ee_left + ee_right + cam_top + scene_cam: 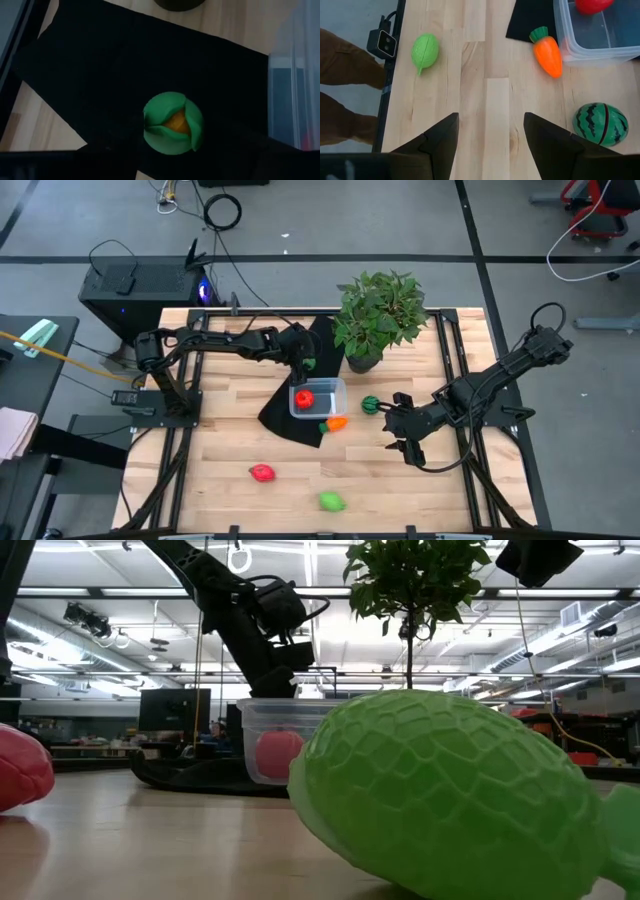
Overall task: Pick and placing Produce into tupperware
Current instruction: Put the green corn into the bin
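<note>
The tupperware (318, 399) is sitting partly on the black cloth (290, 420), holding one red fruit (304, 398). The carrot (548, 54) is lying just beside it, the striped melon (600, 124) near. I am closing my left gripper (304, 363) above a green piece on the cloth. My right gripper (490, 137) is hanging over bare wood, jaws apart.

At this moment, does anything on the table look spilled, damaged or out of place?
Nothing looks spilled or damaged. One red piece sits in the tupperware; the carrot, the watermelon and other pieces lie loose on the wood. The black cloth is askew under the box.
</note>
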You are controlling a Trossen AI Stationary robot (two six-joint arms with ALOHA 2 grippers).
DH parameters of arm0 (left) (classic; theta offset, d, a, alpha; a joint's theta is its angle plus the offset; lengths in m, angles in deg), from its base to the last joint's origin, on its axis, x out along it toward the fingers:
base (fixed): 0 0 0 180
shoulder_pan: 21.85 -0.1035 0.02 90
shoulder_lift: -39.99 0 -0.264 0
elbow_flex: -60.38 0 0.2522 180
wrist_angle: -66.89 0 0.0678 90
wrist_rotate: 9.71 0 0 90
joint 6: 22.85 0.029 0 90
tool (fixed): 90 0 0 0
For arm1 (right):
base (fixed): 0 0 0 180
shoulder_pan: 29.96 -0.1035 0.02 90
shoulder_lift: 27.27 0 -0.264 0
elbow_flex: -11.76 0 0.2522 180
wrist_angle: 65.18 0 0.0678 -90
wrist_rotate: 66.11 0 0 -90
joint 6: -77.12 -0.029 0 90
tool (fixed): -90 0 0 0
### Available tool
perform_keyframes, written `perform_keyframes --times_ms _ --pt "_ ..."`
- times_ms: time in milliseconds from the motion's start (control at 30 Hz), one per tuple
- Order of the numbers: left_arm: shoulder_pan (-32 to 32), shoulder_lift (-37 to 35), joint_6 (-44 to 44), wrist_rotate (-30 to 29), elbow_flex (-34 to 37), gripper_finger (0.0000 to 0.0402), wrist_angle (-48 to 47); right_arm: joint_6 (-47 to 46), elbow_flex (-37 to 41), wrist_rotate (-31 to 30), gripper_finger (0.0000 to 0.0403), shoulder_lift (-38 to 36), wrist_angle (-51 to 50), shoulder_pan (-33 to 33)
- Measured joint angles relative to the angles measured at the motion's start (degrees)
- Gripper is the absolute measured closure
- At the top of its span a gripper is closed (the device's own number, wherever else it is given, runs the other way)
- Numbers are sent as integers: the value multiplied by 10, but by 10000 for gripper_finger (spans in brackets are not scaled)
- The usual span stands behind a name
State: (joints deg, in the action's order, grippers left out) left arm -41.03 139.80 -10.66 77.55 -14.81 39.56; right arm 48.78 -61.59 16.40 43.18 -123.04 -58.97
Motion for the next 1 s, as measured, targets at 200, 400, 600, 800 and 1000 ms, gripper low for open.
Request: perform_keyframes --times_ms 200,400,600,800,1000 --pt "0 0 0 0 0 212 1 0 0 0 173 0 0 0" --pt "0 0 0 0 0 222 1 0 0 0 174 0 0 0" --pt "0 -1 0 0 -7 217 -6 0 0 0 176 0 0 0" --pt "-3 -10 4 1 -47 226 -14 0 0 0 176 0 0 0" --pt "-1 -9 4 2 -85 229 -85 -2 0 0 177 0 0 0"
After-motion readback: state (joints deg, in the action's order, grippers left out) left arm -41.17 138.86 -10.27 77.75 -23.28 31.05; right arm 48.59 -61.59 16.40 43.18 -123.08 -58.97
